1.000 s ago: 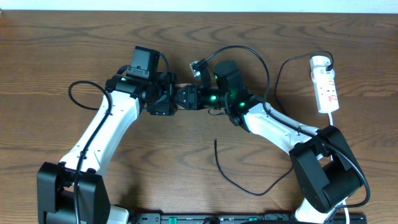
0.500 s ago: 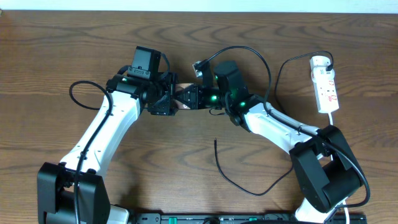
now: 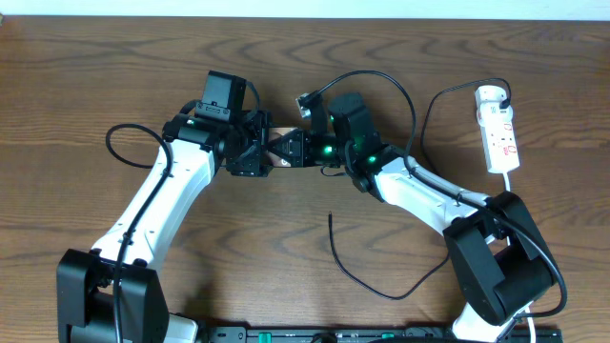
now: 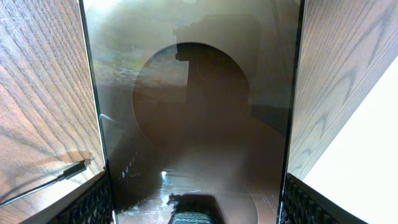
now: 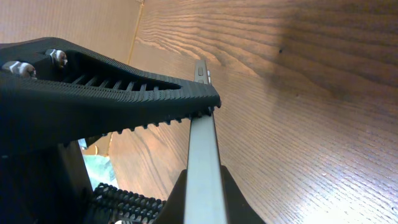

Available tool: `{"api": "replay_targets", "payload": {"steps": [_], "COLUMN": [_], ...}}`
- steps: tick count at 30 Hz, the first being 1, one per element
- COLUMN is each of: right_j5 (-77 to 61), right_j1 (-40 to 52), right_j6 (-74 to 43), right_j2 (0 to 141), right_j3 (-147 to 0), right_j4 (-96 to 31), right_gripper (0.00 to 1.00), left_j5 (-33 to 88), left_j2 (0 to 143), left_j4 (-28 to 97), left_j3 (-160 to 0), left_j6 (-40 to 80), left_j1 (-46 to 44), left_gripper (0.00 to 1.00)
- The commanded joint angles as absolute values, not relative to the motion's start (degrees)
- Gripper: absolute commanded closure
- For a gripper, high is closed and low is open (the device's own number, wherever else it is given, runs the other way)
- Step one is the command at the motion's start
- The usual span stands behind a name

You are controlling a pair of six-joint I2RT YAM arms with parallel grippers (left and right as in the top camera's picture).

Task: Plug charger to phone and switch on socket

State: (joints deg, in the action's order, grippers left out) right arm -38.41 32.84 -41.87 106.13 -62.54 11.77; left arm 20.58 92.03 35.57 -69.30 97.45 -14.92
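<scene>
Brown wood-grain worktop (image 3: 95, 76), pale wall strip along the far edge. Both arms meet near the middle.

- Phone (image 4: 199, 124): sits between the 2 grippers at mid-worktop. It is lifted off the worktop.
- Left gripper (image 3: 259, 152): spans the phone's width. The wrist view shows both long edges right against the ribbed pads, so it reads as clamped on the phone.
- Right gripper (image 3: 289, 150): pinched shut on the phone's thin edge, with 1 ribbed finger (image 5: 155, 93) above and 1 below.
- Charger (image 3: 332, 233): lies loose on the worktop in front of the arms. Its free end is near the right arm but apart from both grippers.
- Socket (image 3: 500, 133): sits at the far right, well apart, with the charger's black cable plugged into it.

Step in hand, as you should read it: positioning and steadying the phone. Plugging in has not begun.

Next move calls for 1 gripper to hold the phone alone with its port end exposed; which end that is, you cannot tell. The other lets go and pinches the cable just behind the plug, lined up with the port. Leave the switch for last.
</scene>
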Motion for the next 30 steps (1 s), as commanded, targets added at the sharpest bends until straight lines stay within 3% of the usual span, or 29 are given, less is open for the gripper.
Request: {"api": "replay_targets", "payload": {"steps": [1, 2, 5, 14, 20, 26, 30], "right_j5": [-41.5, -41.5, -41.5, -41.5, -41.0, -39.1, -37.3], "right_j1": [33.4, 33.4, 33.4, 32.6, 29.8, 24.8, 20.9], "right_j6": [-41.3, -41.3, -41.3, -41.8, -43.5, -49.3, -59.4], "right_j2": [106.2, 106.2, 106.2, 106.2, 106.2, 106.2, 106.2], "right_j3": [-63.3, -63.3, -63.3, -63.3, -63.3, -63.3, -63.3], "right_j4": [12.6, 12.7, 12.9, 13.1, 13.1, 13.1, 13.3], "right_gripper": [0.99, 0.99, 0.99, 0.99, 0.99, 0.99, 0.99], "left_j5": [21.4, 21.4, 21.4, 21.5, 24.4, 30.9, 33.1], "left_j2": [90.9, 90.9, 90.9, 90.9, 90.9, 90.8, 90.8], "left_j4": [35.3, 35.3, 35.3, 35.2, 30.4, 27.1, 24.8], "left_j3": [-71.1, -71.1, -71.1, -71.1, -71.1, -71.1, -71.1], "left_j6": [96.1, 96.1, 96.1, 95.5, 88.6, 85.3, 80.8], "left_j1": [-15.6, -15.6, -15.6, -15.5, -14.5, -12.1, -10.9], "left_gripper": [0.34, 0.23, 0.11, 0.09, 0.09, 0.08, 0.08]}}
